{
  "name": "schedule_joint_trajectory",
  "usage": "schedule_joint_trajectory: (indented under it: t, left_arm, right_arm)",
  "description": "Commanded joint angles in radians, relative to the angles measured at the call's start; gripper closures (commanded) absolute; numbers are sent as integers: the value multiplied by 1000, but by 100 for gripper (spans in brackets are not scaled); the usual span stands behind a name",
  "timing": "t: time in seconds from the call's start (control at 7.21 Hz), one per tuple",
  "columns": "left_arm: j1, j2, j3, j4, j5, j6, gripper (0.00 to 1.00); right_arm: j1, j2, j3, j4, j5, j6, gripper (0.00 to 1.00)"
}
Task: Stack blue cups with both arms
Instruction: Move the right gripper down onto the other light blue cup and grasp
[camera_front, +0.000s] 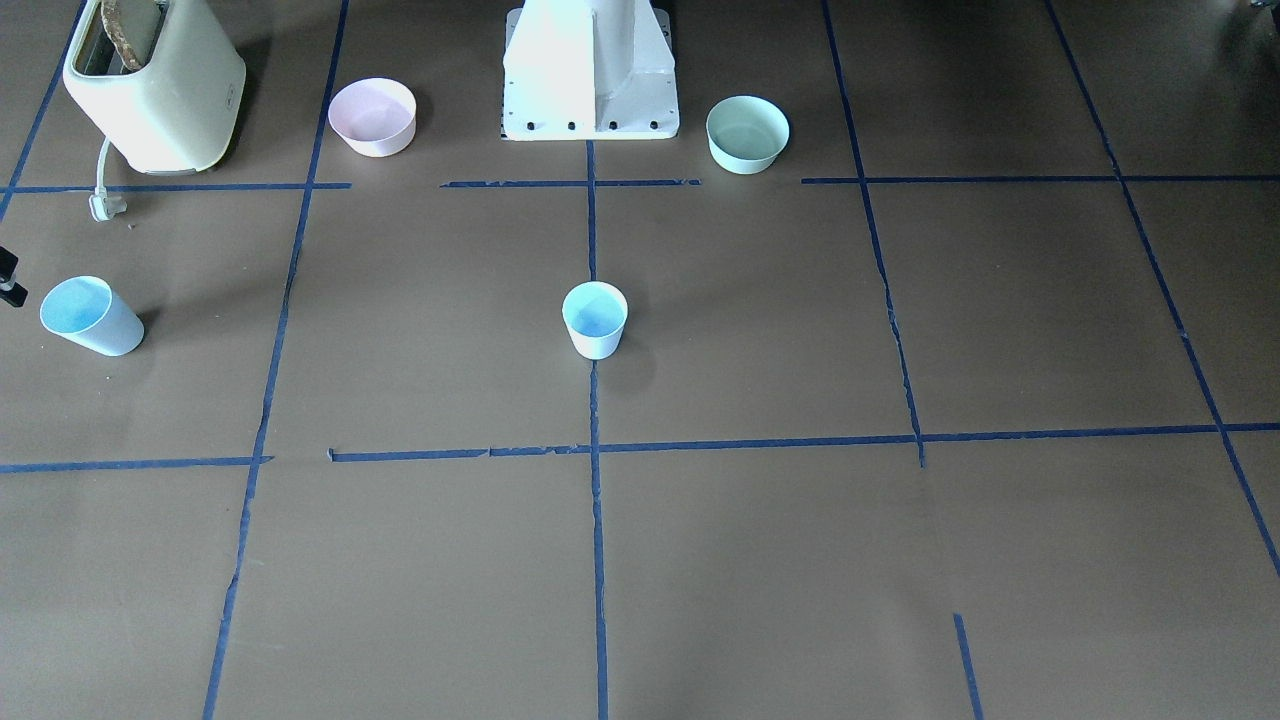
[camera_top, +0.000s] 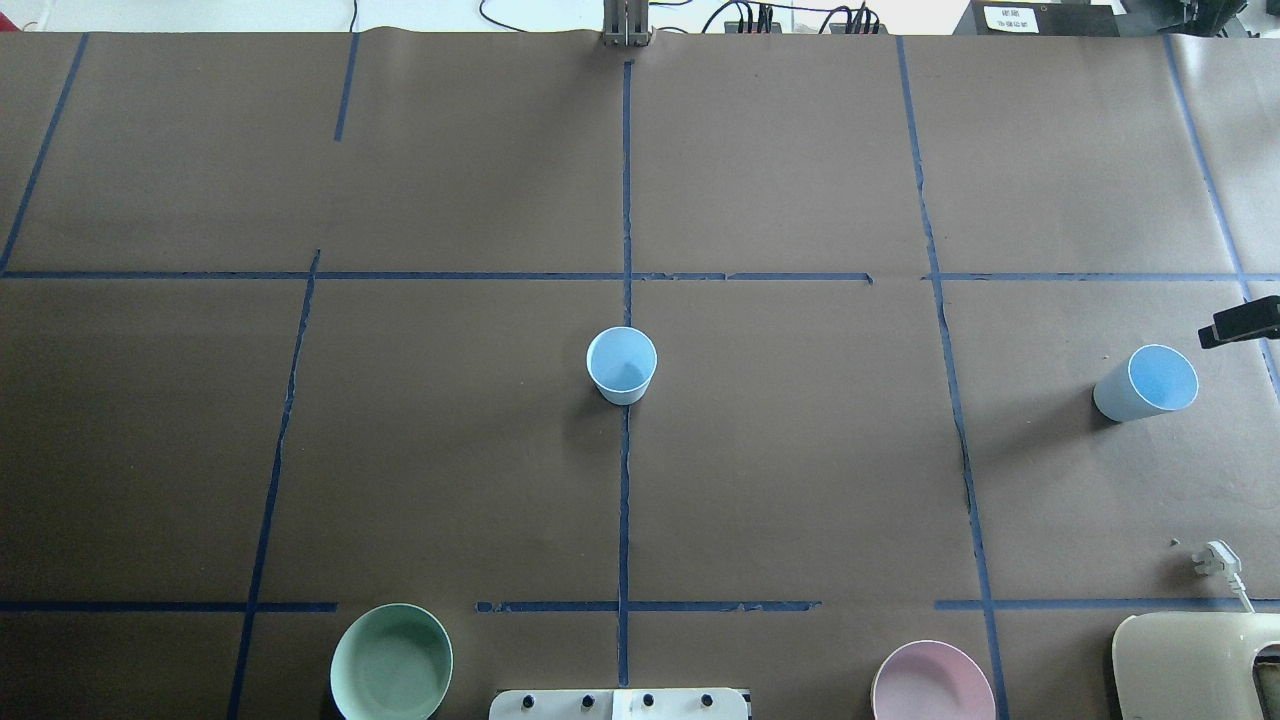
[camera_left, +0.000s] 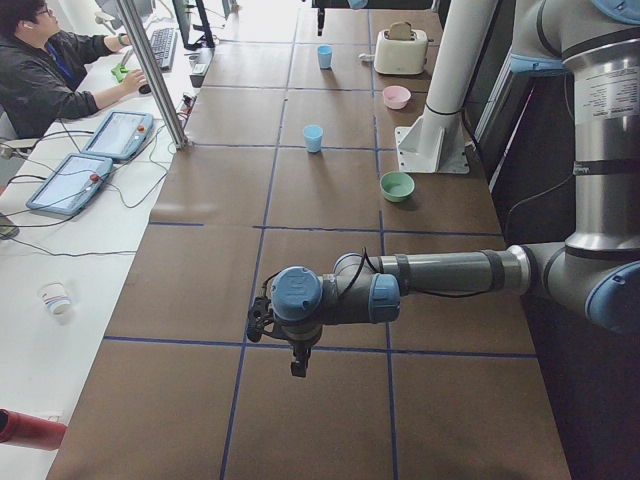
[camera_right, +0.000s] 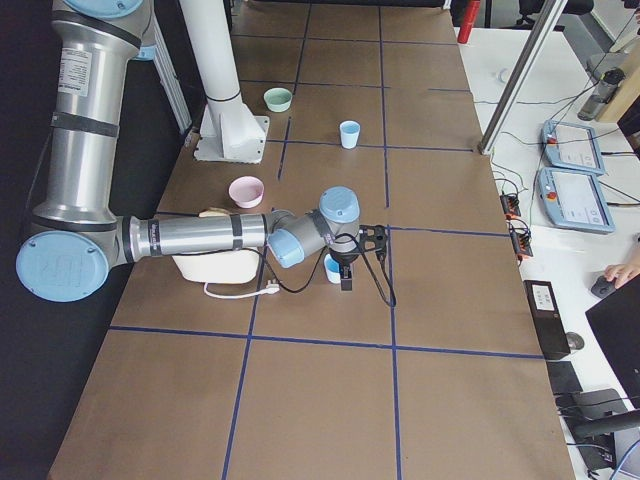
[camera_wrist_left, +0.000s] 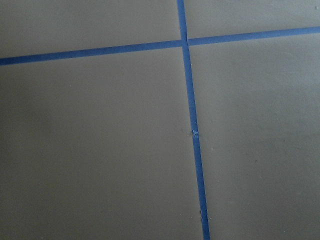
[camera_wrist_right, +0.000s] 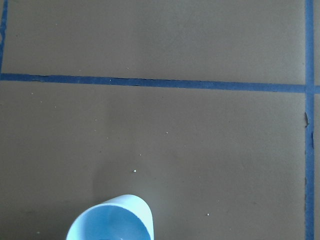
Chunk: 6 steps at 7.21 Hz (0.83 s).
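Observation:
One blue cup (camera_top: 621, 365) stands upright at the table's middle on a blue tape line; it also shows in the front view (camera_front: 595, 318). The second blue cup (camera_top: 1147, 382) stands upright at the robot's far right (camera_front: 90, 315). My right gripper (camera_top: 1240, 322) hovers just beyond this cup at the frame edge; only a black part shows, and I cannot tell if it is open. The right wrist view shows the cup's rim (camera_wrist_right: 111, 220) at the bottom. My left gripper (camera_left: 297, 366) hangs over bare table far from both cups; I cannot tell its state.
A pink bowl (camera_top: 932, 682) and a mint-green bowl (camera_top: 391, 662) sit near the white pedestal (camera_front: 590, 70). A cream toaster (camera_front: 155, 80) with a loose plug (camera_top: 1218, 558) stands at the robot's right, near the second cup.

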Motion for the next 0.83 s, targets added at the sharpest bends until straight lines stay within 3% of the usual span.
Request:
schedule_joint_trajectory:
  t: [0.0, 0.42, 0.55, 0.69]
  left_arm:
    - [0, 0, -3, -1, 1, 1, 0]
    - [0, 0, -11, -1, 1, 0, 0]
    - [0, 0, -11, -1, 1, 0, 0]
    - [0, 0, -11, -1, 1, 1, 0]
  right_arm:
    - [-53, 0, -36, 55, -7, 39, 0]
    - [-96, 1, -71, 57, -10, 39, 1]
    - [-102, 3, -73, 56, -12, 40, 19]
    - [-107, 8, -79, 55, -12, 39, 79]
